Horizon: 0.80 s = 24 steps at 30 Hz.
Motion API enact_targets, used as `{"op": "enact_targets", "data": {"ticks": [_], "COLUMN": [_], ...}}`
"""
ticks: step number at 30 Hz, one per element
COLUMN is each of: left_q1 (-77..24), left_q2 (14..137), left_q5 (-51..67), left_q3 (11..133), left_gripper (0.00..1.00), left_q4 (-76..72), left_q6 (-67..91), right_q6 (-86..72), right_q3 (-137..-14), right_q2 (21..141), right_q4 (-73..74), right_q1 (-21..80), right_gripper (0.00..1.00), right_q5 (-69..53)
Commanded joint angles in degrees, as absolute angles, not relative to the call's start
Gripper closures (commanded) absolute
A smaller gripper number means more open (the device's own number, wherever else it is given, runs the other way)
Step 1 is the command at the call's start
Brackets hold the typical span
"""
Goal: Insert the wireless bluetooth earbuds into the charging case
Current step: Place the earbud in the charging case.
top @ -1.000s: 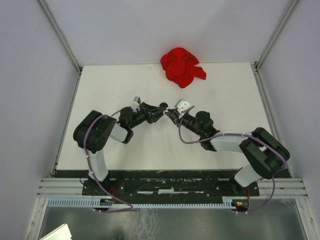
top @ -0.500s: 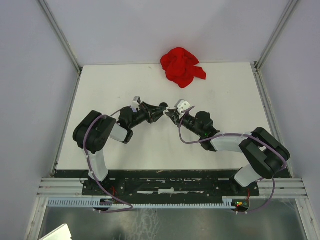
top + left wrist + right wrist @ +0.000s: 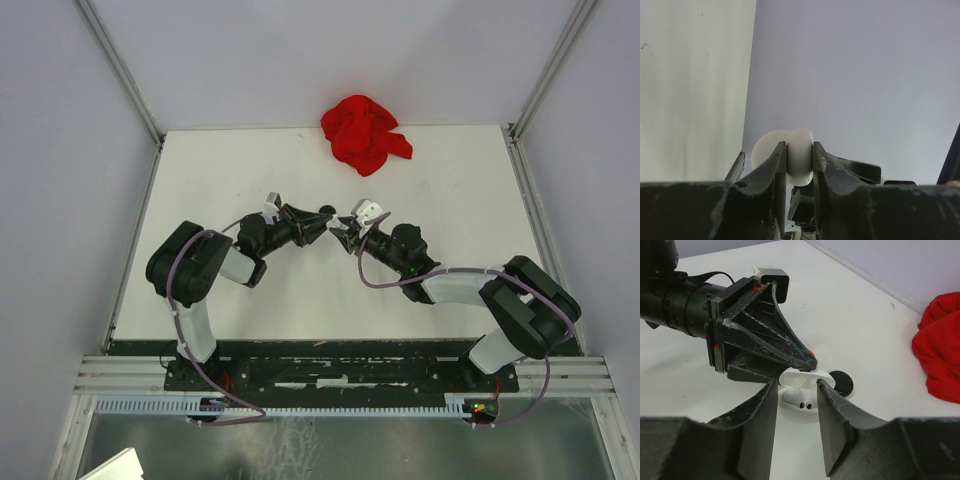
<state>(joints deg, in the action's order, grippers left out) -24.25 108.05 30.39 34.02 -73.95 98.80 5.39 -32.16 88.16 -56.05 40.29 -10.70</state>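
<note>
Change since a second ago is slight: my right hand (image 3: 343, 228) has opened wider, while the crumpled red cloth (image 3: 363, 132) at the far edge of the desk (image 3: 220, 180) lies where it did. My left hand is clamped on the charging case (image 3: 801, 379), its scuffed black fingers (image 3: 775, 165) pressed flat against both sides of the smooth, rounded white shell, with no gap between pad and plastic. My right hand stands moderately spread and holds nothing; its two worn, wedge-shaped fingers (image 3: 762, 415) frame the case from the near side, and I cannot tell whether they touch it. The case sits low over the matt white desk at the meeting point of both hands, glossy and pebble-shaped, with the earbuds (image 3: 805, 404) showing in its lower part as two short white stems with dark tips. Just behind the case a flat black disc (image 3: 841, 382) lies on the desk. The cloth is soft and folded, well apart from both hands.
</note>
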Motion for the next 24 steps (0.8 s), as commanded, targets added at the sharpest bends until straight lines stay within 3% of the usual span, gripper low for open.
{"op": "enact_targets", "data": {"ticks": [1,7,13,20,24], "left_q1": [-24.5,-24.4,-24.7,-26.4,-28.5], "left_q2": [106.1,106.4,103.8,99.1,97.1], "left_q5": [29.8,27.3,16.3,4.7,1.3], "left_q3": [35.5,36.0,34.1,33.5,34.7], "left_gripper": [0.97,0.97,0.97,0.97,0.97], "left_q4": [-77.0,-75.6,-71.9,-63.4,-57.2], "left_q6": [100.2,100.4,103.5,108.9,111.5], "right_q6": [3.0,2.0,1.4,5.0,5.9], "right_q3": [-31.6,-30.9,-36.7,-34.2,-33.4], "right_q2": [84.3,76.0,70.7,79.9,87.2], "right_q4": [-60.2,-56.9,-31.0,-38.3,-49.7], "right_q1": [40.5,40.5,40.8,43.8,44.9], "right_gripper": [0.53,0.4,0.34,0.18,0.0], "right_q5": [-11.0,-4.2,9.0,18.5,19.5]}}
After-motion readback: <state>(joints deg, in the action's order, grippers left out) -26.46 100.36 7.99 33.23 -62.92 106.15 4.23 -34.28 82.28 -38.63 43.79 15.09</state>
